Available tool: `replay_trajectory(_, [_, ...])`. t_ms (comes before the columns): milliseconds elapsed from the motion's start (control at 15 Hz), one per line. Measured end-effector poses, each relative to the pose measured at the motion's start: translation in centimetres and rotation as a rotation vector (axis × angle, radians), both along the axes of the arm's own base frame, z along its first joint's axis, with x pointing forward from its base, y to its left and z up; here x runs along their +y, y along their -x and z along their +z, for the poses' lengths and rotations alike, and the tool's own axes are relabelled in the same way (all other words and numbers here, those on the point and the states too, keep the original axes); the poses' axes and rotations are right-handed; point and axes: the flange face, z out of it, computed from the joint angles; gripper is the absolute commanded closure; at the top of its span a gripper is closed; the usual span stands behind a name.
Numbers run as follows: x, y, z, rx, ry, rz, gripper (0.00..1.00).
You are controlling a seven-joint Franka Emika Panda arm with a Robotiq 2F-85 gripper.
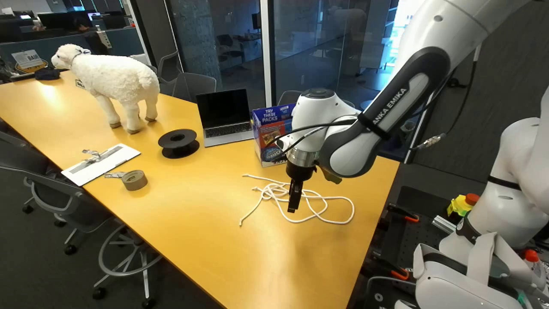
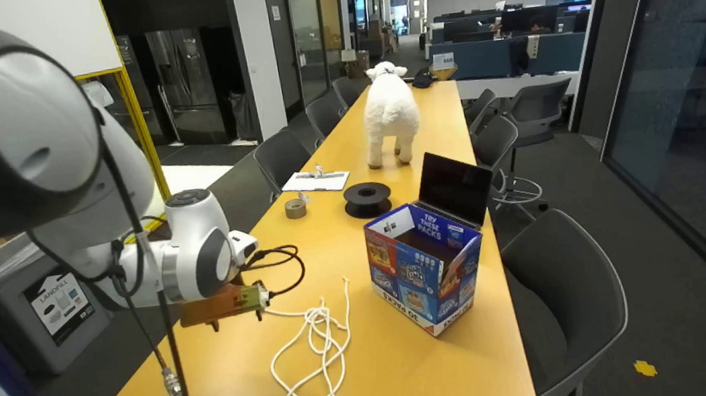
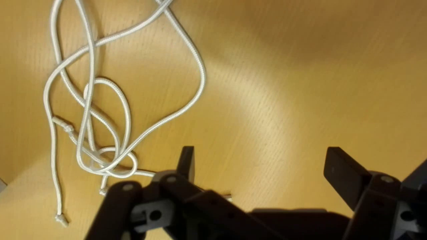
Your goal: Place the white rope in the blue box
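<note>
The box [image 2: 418, 277] opens upward — a laptop [image 2: 456, 186] crowds one side.

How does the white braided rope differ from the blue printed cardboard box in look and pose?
The white rope is plain, while the blue box carries printed pictures and lettering. The rope is long and thin; the box has flat, straight-edged walls. The rope lies in loose, crossing loops; the box stands with its open side up. Both rest on the yellow wood-grained table.

The table [image 1: 201, 214] carries rope [image 3: 88, 106], box [image 2: 425, 276], laptop [image 1: 225, 113], spool [image 1: 178, 141], tape [image 1: 136, 183], clipboard [image 1: 103, 164] and sheep [image 1: 113, 79].
</note>
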Motion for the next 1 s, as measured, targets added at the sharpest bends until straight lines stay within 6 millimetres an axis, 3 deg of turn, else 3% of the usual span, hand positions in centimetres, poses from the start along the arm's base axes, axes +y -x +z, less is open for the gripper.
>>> replay_trajectory(467, [-3.9,-5.9,-7.6,-0.006,0.108,0.093,0.0])
replay_trajectory(1000, [-8.5,-10.8,-12.3,-0.019,0.186,0.068,0.0])
